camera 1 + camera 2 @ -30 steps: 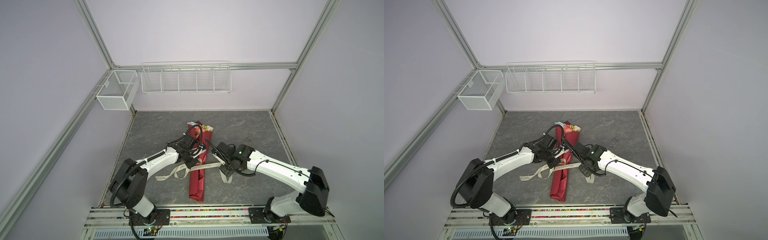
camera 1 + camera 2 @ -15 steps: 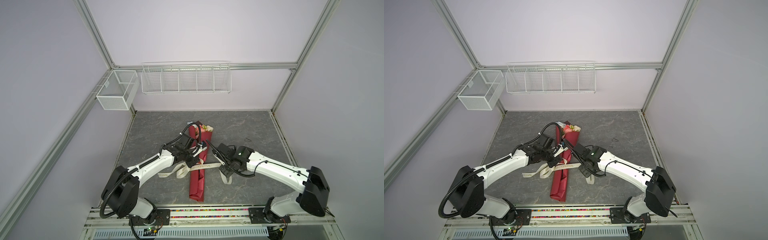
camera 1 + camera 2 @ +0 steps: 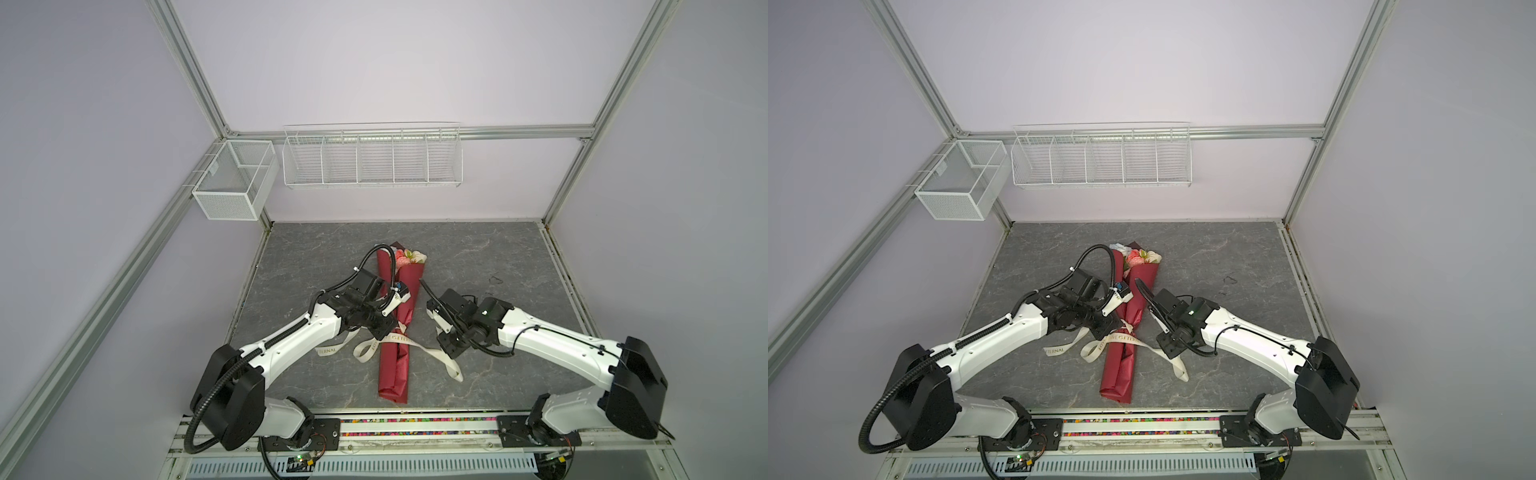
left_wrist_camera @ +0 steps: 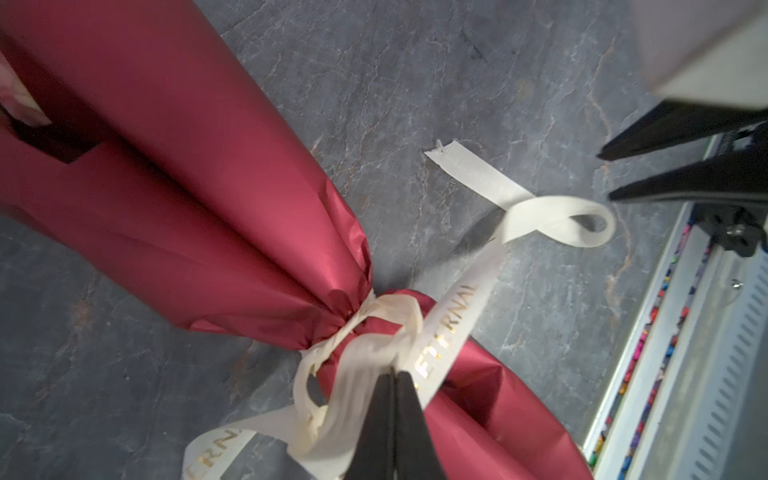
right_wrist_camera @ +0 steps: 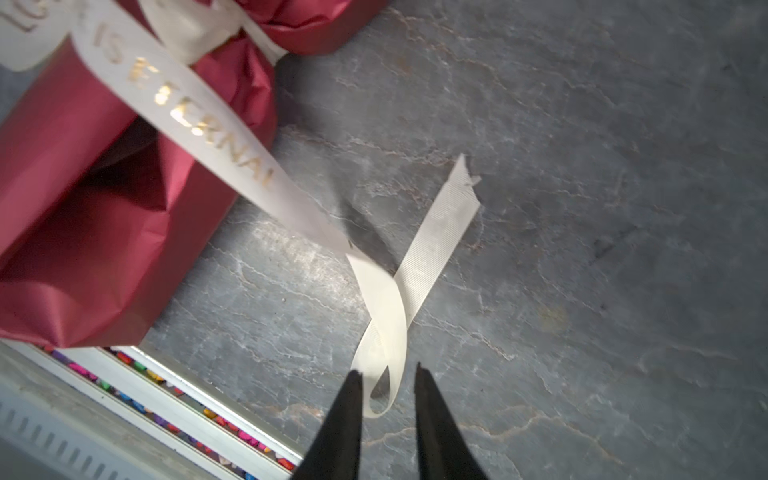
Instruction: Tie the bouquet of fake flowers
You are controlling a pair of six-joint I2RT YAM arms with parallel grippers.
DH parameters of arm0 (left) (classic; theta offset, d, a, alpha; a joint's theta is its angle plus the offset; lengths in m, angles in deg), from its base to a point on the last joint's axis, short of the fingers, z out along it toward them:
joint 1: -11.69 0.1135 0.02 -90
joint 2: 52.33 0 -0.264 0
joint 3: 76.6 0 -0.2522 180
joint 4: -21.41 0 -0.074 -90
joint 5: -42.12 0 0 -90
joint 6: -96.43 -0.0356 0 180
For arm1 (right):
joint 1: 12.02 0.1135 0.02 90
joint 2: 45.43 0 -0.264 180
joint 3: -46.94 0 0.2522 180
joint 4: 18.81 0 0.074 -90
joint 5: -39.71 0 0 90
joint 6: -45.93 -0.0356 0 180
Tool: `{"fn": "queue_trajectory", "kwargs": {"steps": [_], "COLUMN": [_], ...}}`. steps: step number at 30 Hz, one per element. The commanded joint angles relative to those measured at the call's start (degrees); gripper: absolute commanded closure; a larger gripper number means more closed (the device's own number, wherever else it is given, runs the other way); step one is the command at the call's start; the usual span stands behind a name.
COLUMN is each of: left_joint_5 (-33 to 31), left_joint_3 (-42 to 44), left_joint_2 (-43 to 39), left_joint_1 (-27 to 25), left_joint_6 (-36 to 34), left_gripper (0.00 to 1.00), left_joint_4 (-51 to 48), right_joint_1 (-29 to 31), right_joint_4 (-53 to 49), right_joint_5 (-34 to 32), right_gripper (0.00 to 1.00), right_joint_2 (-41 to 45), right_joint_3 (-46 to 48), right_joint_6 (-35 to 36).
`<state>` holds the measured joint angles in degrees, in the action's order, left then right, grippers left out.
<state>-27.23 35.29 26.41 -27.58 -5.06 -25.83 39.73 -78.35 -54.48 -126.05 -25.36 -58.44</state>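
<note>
The bouquet of fake flowers (image 3: 397,361) lies on the grey table in dark-red paper, with its blooms (image 3: 409,258) at the far end; it shows in both top views (image 3: 1119,374). A cream printed ribbon (image 4: 457,307) is knotted round the wrap's narrow waist. My left gripper (image 4: 394,374) is shut on the ribbon at the knot, and in a top view it sits just left of the wrap (image 3: 384,330). To the right of the wrap, my right gripper (image 5: 387,370) stands open with the ribbon's (image 5: 432,245) loose end loop lying slack between its fingers.
A white wire rack (image 3: 372,156) hangs on the back wall and a mesh basket (image 3: 232,183) at the back left. The front rail (image 3: 415,432) with a coloured strip runs close in front of the wrap's near end. A small dark mark (image 3: 494,279) lies on the table's right.
My right gripper has opened and let the ribbon end drop to the table. The left arm's elbow swung outward to the left while its gripper stayed shut at the knot.
</note>
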Motion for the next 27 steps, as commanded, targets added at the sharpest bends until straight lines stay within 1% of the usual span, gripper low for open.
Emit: {"fn": "queue_trajectory", "kwargs": {"steps": [1, 3, 4, 5, 6, 8, 10, 13, 15, 16, 18, 22, 23, 27], "left_joint_5": [4.5, 5.0, 4.9, 5.0, 5.9, 7.4, 8.2, 9.3, 9.6, 9.5, 9.3, 9.1, 9.0, 9.0], "left_joint_3": [1.8, 1.7, 1.8, 1.8, 1.8, 2.2, 2.3, 2.9, 3.6, 3.8, 4.3, 5.5, 5.4, 5.5], "left_joint_2": [-0.6, -0.2, 0.0, 0.1, 0.1, 0.1, 0.0, -0.4, -0.9, -1.1, -1.5, -2.0, -1.9, -1.8], "left_joint_1": [0.3, 0.4, 0.3, 0.3, 0.3, 0.3, 0.3, 0.3, 0.3, 0.3, 0.3, 0.3, 0.3, 0.3], "left_joint_6": [4.4, 5.5, 6.0, 6.3, 6.6, 7.3, 8.3, 9.7, 10.4, 10.7, 10.7, 10.7, 10.6, 10.6], "left_gripper": [1.0, 1.0, 1.0, 1.0, 1.0, 1.0, 1.0, 1.0, 1.0, 1.0, 1.0, 1.0, 1.0, 1.0], "left_joint_4": [-0.1, -0.6, -0.9, -1.1, -1.0, -0.1, 0.2, 0.8, 1.2, 1.2, 1.5, 2.6, 2.4, 2.9], "right_joint_1": [-0.3, -0.2, -0.2, -0.2, -0.2, -0.6, -0.6, -0.8, -0.8, -0.9, -1.0, -0.9, -0.8, 0.2], "right_joint_4": [8.4, 10.8, 13.2, 16.3, 21.0, 28.3, 34.5, 32.8, 36.7, 38.3, 39.5, 54.8, 57.0, 57.6], "right_joint_5": [10.0, 11.4, 12.1, 13.7, 16.0, 18.2, 18.3, 11.5, 8.8, 8.9, 7.9, 10.1, 10.8, 10.9], "right_gripper": [0.67, 0.63, 0.55, 0.52, 0.51, 0.52, 0.56, 0.56, 0.53, 0.52, 0.5, 0.5, 0.5, 0.49], "right_joint_2": [3.4, 4.2, 4.5, 4.8, 4.8, 3.4, 1.4, 0.9, 2.4, 2.8, 3.0, 1.5, 0.9, -0.3], "right_joint_3": [2.3, 2.5, 3.0, 3.7, 5.2, 6.4, 7.5, 7.8, 11.9, 13.2, 15.1, 20.4, 20.3, 19.1], "right_joint_6": [-0.2, -1.7, -3.5, -5.2, -8.2, -17.3, -27.2, -41.8, -51.1, -55.5, -62.2, -75.0, -76.1, -78.9]}}
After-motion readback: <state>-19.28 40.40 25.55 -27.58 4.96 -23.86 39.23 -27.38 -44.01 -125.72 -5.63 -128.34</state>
